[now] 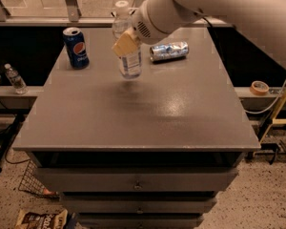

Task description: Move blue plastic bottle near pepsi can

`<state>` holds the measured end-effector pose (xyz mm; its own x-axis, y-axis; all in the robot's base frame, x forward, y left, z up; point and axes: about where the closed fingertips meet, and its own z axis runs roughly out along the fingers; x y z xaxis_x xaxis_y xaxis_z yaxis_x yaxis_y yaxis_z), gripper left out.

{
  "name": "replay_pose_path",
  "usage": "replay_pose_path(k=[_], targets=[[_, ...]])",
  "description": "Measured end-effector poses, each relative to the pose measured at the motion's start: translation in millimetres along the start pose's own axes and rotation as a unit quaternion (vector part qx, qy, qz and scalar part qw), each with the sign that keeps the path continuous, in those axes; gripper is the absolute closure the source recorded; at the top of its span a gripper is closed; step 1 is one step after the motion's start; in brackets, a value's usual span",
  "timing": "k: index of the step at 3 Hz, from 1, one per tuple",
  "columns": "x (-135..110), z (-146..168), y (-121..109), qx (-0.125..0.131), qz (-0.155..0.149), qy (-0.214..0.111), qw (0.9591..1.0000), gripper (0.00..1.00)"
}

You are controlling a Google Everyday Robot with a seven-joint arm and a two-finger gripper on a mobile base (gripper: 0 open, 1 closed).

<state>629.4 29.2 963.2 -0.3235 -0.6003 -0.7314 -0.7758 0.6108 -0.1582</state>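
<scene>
Carry step, by my read: pincer [126, 46] is clamped round the bottle [130, 63] mid-body. Bottle is upright & seemingly just off the desk [181, 118], w/ its shadow [133, 88] below. Pepsi can [76, 47] stands approx 9 o'clock of it, gap between them. Next: shift toward 9, set down beside the can w/o knocking it. Crushed can [169, 51] lies at 3 o'clock. Far finger hidden behind bottle; arm [219, 8] cut off top right.
</scene>
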Motion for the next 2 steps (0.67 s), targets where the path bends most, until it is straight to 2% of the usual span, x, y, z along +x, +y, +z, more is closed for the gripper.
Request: replay_pose_path(k=[1,2], targets=[[-31,29,6,-0.027,-0.038,-0.001,0.9989,1.00],[-52,53,6,-0.044,-0.052,-0.007,0.9977,1.00]])
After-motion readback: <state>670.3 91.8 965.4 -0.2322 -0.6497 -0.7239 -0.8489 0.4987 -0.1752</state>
